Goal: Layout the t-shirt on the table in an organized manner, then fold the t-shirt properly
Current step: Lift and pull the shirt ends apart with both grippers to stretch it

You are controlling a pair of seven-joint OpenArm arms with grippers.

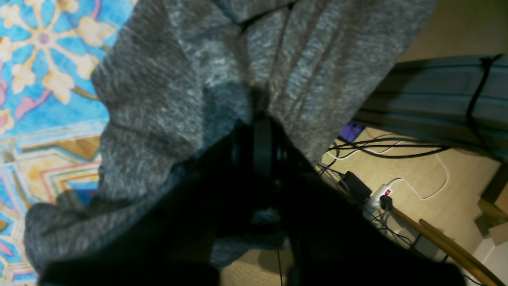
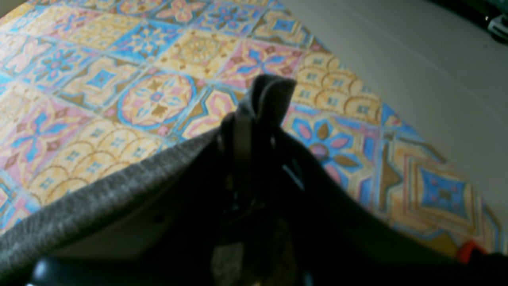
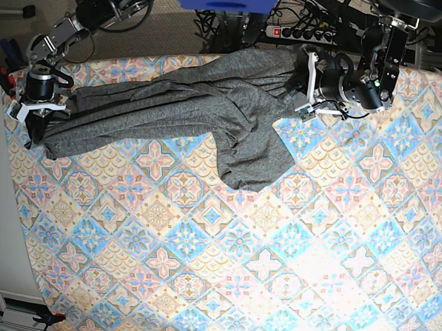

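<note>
Both claws, left [image 3: 298,82] and right [image 3: 36,126], are pinching the dark heather-grey knit t-shirt [image 3: 187,104], stretched along the far edge of the tile-patterned table [image 3: 275,272]. Imo thin grips; pull harder and fabric slips out, or slides off the back edge.

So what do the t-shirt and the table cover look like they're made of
The t-shirt looks like a soft heathered knit, probably cotton or a blend: mottled grey flecking, matte surface, and limp drape with loose folds. The table cover looks like printed cloth or vinyl with a tile pattern; it lies flat with a pale glare patch near the front edge, so a slightly glossy finish seems possible, but the weave is too fine to tell.
</note>
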